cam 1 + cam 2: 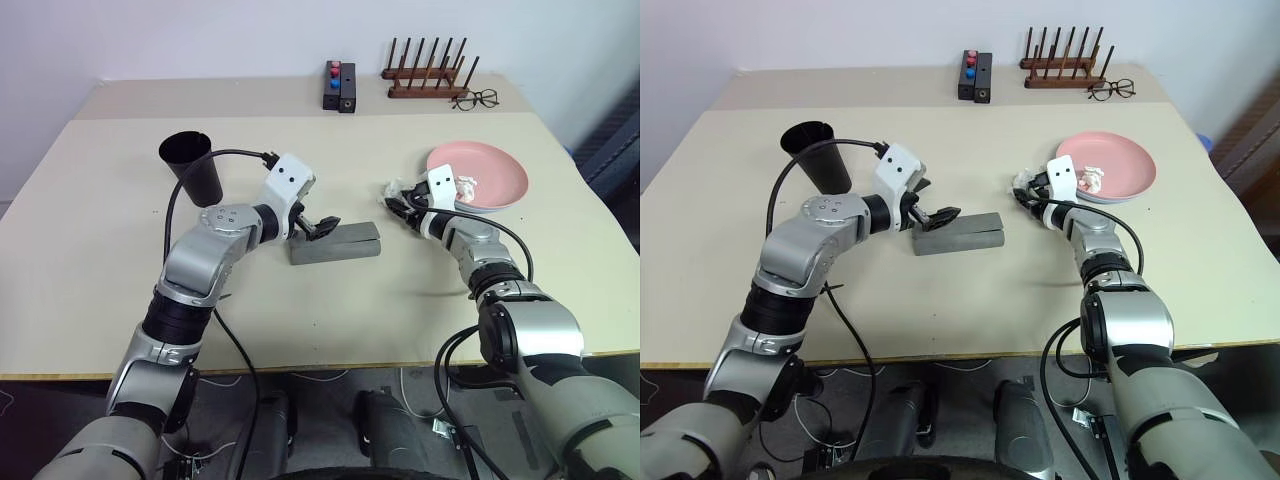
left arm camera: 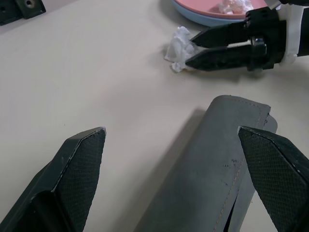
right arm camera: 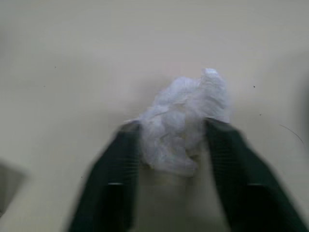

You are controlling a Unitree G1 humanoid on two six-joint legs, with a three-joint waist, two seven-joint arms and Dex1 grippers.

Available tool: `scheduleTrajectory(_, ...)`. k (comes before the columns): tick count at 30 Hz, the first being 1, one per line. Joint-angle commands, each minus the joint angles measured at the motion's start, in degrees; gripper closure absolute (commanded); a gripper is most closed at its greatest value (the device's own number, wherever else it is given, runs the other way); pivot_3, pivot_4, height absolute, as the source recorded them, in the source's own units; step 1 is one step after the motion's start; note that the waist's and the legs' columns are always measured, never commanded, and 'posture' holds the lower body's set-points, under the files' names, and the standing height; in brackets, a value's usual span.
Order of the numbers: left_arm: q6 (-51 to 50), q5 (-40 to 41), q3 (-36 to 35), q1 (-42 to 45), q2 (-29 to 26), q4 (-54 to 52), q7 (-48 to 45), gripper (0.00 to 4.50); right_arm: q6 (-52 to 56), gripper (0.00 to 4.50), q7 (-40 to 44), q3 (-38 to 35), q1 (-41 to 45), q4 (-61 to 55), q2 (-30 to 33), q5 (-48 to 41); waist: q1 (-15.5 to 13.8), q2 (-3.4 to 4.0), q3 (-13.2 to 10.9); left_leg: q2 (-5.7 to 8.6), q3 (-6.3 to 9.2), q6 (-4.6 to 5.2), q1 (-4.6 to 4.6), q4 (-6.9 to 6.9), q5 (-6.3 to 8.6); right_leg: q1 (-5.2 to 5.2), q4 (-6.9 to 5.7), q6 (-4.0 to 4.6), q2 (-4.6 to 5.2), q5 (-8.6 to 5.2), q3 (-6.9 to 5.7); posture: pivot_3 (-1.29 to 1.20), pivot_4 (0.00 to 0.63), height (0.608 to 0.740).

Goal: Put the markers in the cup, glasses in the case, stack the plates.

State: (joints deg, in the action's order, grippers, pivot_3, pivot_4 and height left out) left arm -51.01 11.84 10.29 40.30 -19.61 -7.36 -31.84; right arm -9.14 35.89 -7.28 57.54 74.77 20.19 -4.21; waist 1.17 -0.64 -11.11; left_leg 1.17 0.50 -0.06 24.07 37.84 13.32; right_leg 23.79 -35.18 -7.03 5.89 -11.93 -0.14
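Black cup (image 1: 192, 165): upright, upper left of the surface (image 1: 90, 260).
Left gripper (image 1: 322, 228): fingers spread wide, at the left end of the closed grey case (image 1: 335, 243), mid-frame.
Right gripper (image 3: 174, 145): fingers pressing both sides of a crumpled white tissue (image 3: 181, 123).
Pink plate (image 1: 492, 165): right of centre, stacked on the blue one, holding another wad.

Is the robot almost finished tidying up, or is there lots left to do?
It looks nearly done. The pink plate sits on the blue plate, so they're stacked. The grey case is closed and the cup stands upright, but I can't see inside either. Right now the right claw pinches a crumpled paper wad by the plates. The left claw hangs open at the case's end.
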Motion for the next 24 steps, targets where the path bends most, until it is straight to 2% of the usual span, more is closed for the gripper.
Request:
scheduleTrajectory(1, 0.1, 0.3, -0.9, 0.2, -0.1, -2.3, 0.7, 0.00, -1.0, 4.49, -0.9, -0.6, 2.1, -0.4, 0.0, 0.6, 0.0, 0.00, 0.0, 0.00, 0.00, 0.00, 0.00, 0.00, 0.00, 0.00, 0.00, 0.00, 0.00, 0.00, 0.00, 0.00, 0.150, 0.740)
scheduleTrajectory(16, 2.7, 0.0, 0.2, 0.8, 1.7, 0.6, 0.8, 0.00, -5.7, 4.49, -0.3, -3.6, 5.1, -2.4, 2.2, -0.9, 0.0, 0.01, 0.0, 0.00, 0.00, 0.00, 0.00, -0.02, 0.00, 0.00, 0.01, 0.00, 0.00, 0.00, 0.00, 0.00, 0.150, 0.740)
scheduleTrajectory(24, 4.6, -0.2, 0.8, 1.8, 3.2, 2.7, 0.5, 0.00, -7.4, 4.49, -4.1, -6.7, 7.9, -2.1, 8.0, -1.7, -0.1, 0.01, 0.0, 0.01, -0.01, 0.00, 0.00, -0.04, 0.00, 0.00, 0.03, 0.00, 0.00, 0.00, 0.00, 0.00, 0.150, 0.740)
